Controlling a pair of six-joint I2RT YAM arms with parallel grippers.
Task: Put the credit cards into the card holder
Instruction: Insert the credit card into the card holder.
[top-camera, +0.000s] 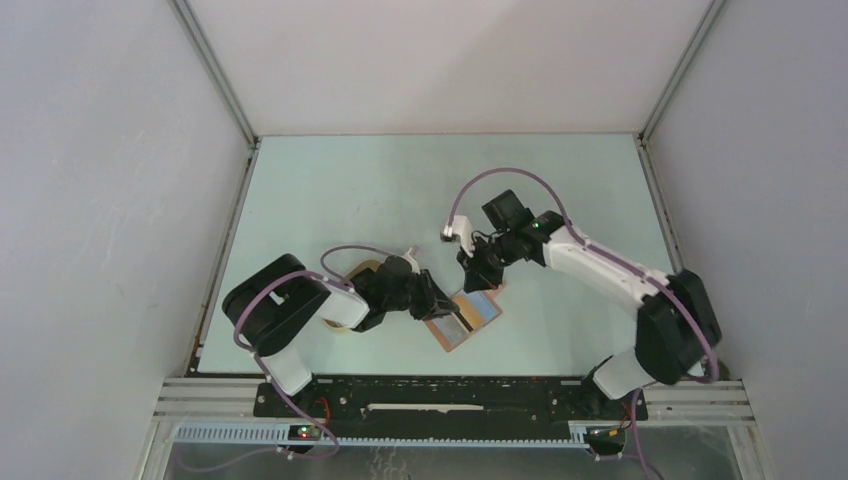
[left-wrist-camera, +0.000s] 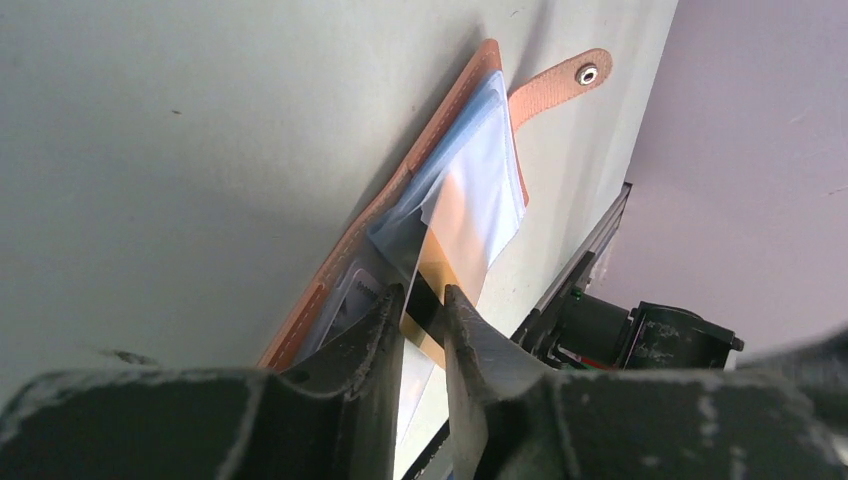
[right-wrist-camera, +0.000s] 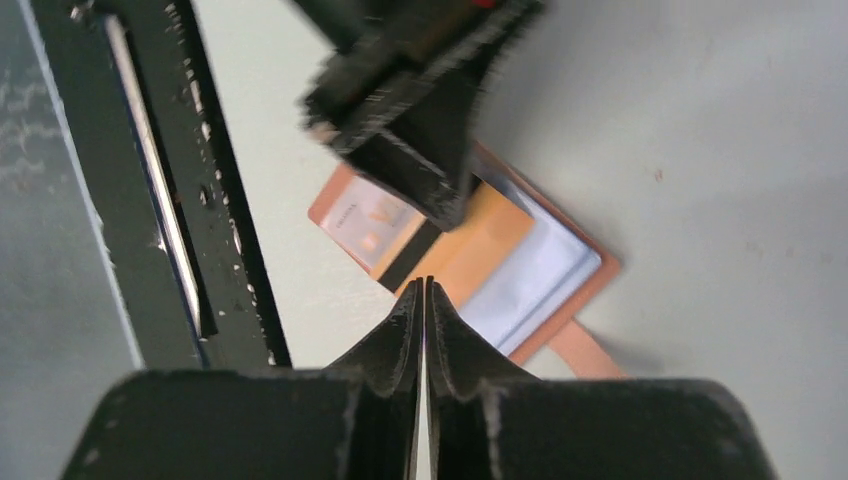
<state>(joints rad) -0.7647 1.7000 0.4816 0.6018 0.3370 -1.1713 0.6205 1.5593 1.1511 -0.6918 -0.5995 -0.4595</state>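
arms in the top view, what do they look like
The left arm and right arm have white links and bulky black joints. A purplish-grey cable loops along each. The left claw and right claw are black, tapered, flecked with pale scuffs.

Table (top-camera: 400, 190): plain pale mint-green top, matte, with a few small dark specks visible in the wrist views. Lying directly on it, near the front edge and roughly centred: card holder (top-camera: 472, 318), reddish-brown leather, opened flat with the grey-blue slots facing up, its snap strap (left-wrist-camera: 560, 85) stretched out on the surface beside it. Left of the holder, near but apart from it: pale tan oval tray (top-camera: 364, 266), only parts of its rim showing.
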